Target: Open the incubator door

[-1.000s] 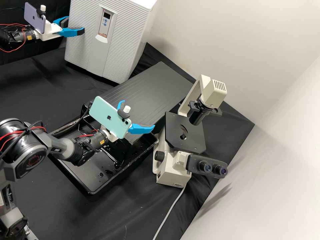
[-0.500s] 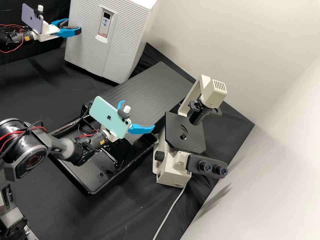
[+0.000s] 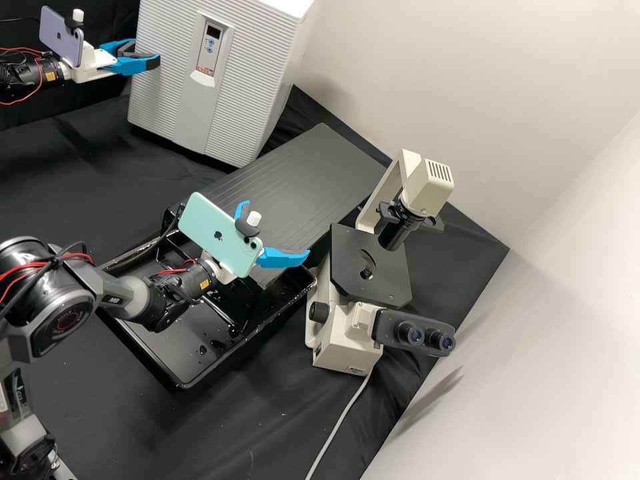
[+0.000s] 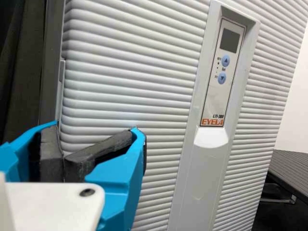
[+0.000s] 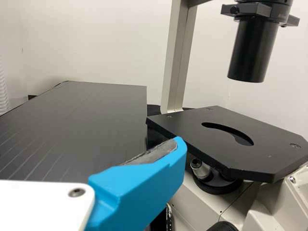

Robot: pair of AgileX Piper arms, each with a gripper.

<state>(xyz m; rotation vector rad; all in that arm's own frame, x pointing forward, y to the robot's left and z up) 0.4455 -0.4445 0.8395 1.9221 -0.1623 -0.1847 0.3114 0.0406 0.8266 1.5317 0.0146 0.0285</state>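
The left gripper [image 3: 147, 55] is at the left edge of the light grey ribbed incubator door [image 3: 250, 87] in the high view. In the left wrist view, the left gripper [image 4: 96, 129] has its fingertips apart, one beside the edge and one before the ribbed front [image 4: 134, 86]; contact is unclear. The door looks shut or nearly so; its edge behind the fingers is hidden. Over the black tray's far end stands the right gripper [image 3: 275, 230], open and holding nothing. One blue finger [image 5: 139, 185] of it shows in the right wrist view.
A microscope [image 3: 370, 263] stands right of the black tray [image 3: 167, 373]. The dark ridged panel [image 3: 320, 167] lies between incubator and microscope. A grey cable [image 3: 340, 423] runs toward the front, and a pale wall [image 3: 533, 300] bounds the right side.
My left gripper has moved a little to the left along the incubator's front. The door's left edge seems to have shifted very slightly left too. The right arm has kept still.
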